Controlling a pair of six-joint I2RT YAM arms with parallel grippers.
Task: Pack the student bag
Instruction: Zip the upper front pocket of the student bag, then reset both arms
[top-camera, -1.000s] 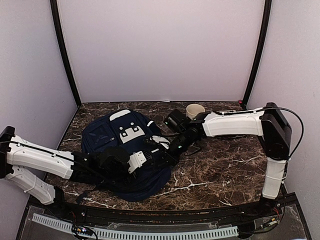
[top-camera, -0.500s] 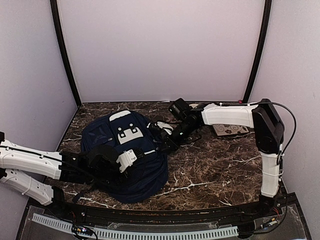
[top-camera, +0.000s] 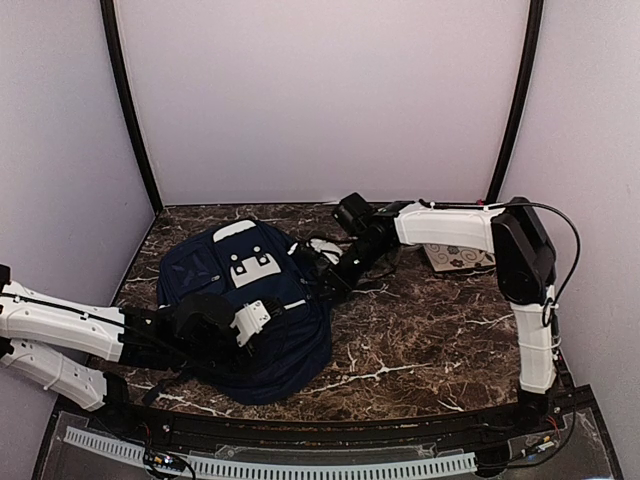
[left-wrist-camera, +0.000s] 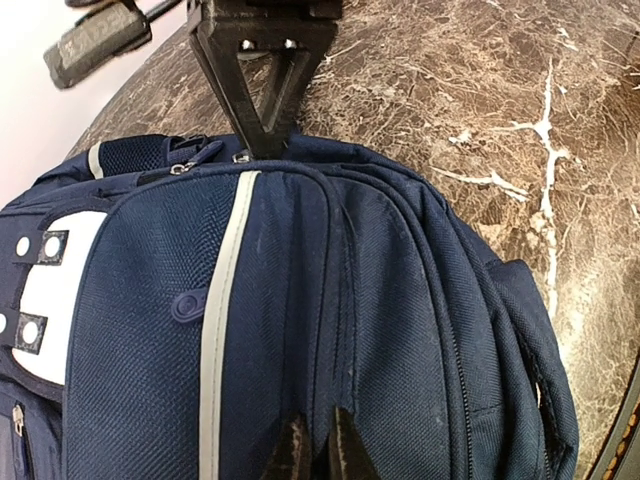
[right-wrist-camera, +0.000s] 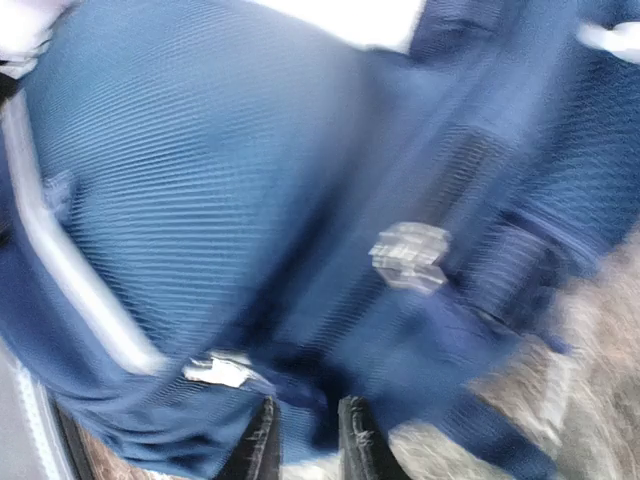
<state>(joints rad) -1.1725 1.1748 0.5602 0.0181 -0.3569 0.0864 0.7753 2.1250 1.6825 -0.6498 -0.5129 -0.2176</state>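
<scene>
The student bag (top-camera: 225, 290), navy with a light grey stripe and light grey patches, lies flat on the left half of the marble table. My left gripper (top-camera: 262, 318) rests on the bag's near right part. In the left wrist view its fingertips (left-wrist-camera: 312, 452) are shut on a ridge of navy fabric (left-wrist-camera: 340, 330) beside a zip seam. My right gripper (top-camera: 328, 276) is at the bag's right edge. The blurred right wrist view shows it (right-wrist-camera: 305, 440) pinching a zip's pull tab on the bag. The right gripper's fingers also show in the left wrist view (left-wrist-camera: 262, 95), touching the bag's far rim.
A flat patterned tile or booklet (top-camera: 455, 258) lies at the back right under the right arm. The marble table (top-camera: 430, 340) is walled by pale panels on three sides. A perforated rail (top-camera: 300, 465) runs along the near edge.
Both grippers have shifted slightly. The right arm has swung left, uncovering the patterned flat thing. The cream cup seen earlier at the back no longer shows.
</scene>
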